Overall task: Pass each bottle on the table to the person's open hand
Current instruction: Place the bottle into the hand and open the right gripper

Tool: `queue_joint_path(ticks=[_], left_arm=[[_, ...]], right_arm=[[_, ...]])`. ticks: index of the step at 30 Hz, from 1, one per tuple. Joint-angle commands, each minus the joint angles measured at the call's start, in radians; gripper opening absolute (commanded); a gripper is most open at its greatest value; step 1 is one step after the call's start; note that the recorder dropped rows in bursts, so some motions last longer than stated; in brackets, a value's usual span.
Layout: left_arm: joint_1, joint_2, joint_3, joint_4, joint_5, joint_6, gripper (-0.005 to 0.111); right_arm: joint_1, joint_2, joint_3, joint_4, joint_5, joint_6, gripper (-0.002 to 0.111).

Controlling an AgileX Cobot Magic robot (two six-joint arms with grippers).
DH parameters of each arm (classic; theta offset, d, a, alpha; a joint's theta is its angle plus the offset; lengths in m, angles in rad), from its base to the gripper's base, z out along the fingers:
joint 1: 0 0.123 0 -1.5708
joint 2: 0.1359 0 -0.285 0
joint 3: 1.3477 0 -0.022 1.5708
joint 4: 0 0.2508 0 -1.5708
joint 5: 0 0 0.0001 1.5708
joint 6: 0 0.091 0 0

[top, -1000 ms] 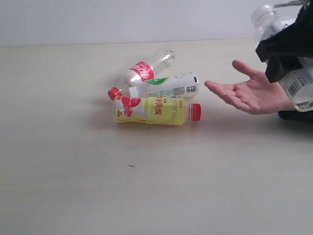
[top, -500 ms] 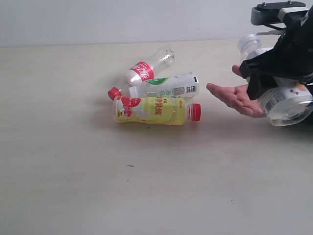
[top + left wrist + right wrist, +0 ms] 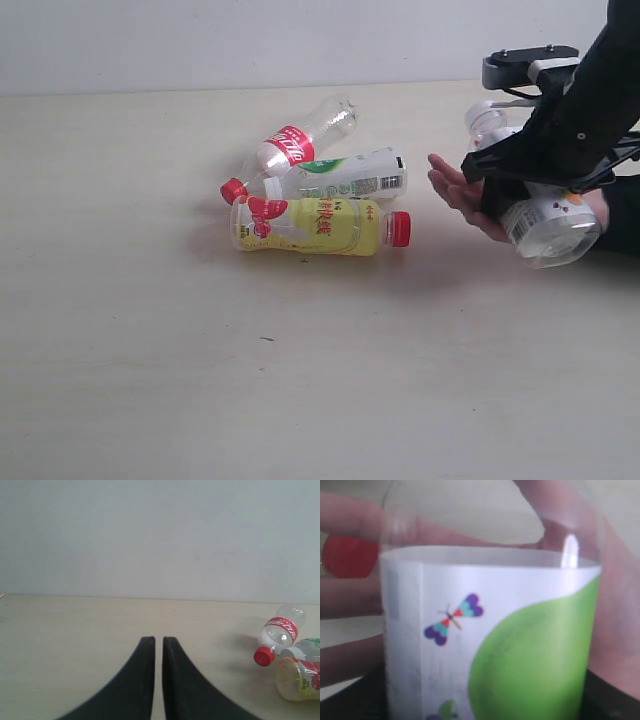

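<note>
Three bottles lie together mid-table: the clear one with red label and cap (image 3: 293, 145), the white-green label one (image 3: 350, 175) and the yellow label one with a red cap (image 3: 315, 225). My right gripper (image 3: 522, 190) is shut on the butterfly label bottle (image 3: 545, 225), which sits tilted right over the person's open hand (image 3: 458, 192). In the right wrist view the butterfly label (image 3: 490, 635) fills the frame, with the hand's fingers (image 3: 350, 600) behind it. My left gripper (image 3: 158, 642) is shut and empty, low over the table (image 3: 75, 630), far from the red label bottle (image 3: 277, 632).
A pale wall (image 3: 250, 40) runs behind the table's far edge. The person's dark sleeve (image 3: 620, 215) rests at the right edge. The yellow bottle (image 3: 299, 679) and white-green bottle (image 3: 311, 647) show at the edge of the left wrist view.
My right arm has come down and to the left with the butterfly bottle, bringing it onto the open hand. The three lying bottles have not moved.
</note>
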Motion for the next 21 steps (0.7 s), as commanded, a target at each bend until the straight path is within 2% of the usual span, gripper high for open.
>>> queue_joint_path(ticks=[1, 4, 7, 16, 18, 21], left_arm=[[-0.005, -0.007, 0.000, 0.002, -0.005, 0.004, 0.008], [-0.005, -0.007, 0.000, 0.002, -0.005, 0.004, 0.008], [-0.005, -0.007, 0.000, 0.002, -0.005, 0.004, 0.008], [-0.005, -0.007, 0.000, 0.002, -0.005, 0.004, 0.008], [-0.005, -0.007, 0.000, 0.002, -0.005, 0.004, 0.008], [-0.005, -0.007, 0.000, 0.002, -0.005, 0.004, 0.008]], right_arm=[[-0.003, 0.028, 0.000, -0.006, -0.031, -0.008, 0.000], [-0.003, 0.030, 0.000, -0.006, -0.040, -0.011, 0.005], [-0.003, 0.030, 0.000, -0.006, -0.040, -0.018, 0.017], [-0.003, 0.030, 0.000, -0.006, -0.044, -0.027, 0.076], [-0.003, 0.030, 0.000, -0.006, -0.047, -0.027, 0.083], [-0.003, 0.030, 0.000, -0.006, -0.057, -0.027, 0.085]])
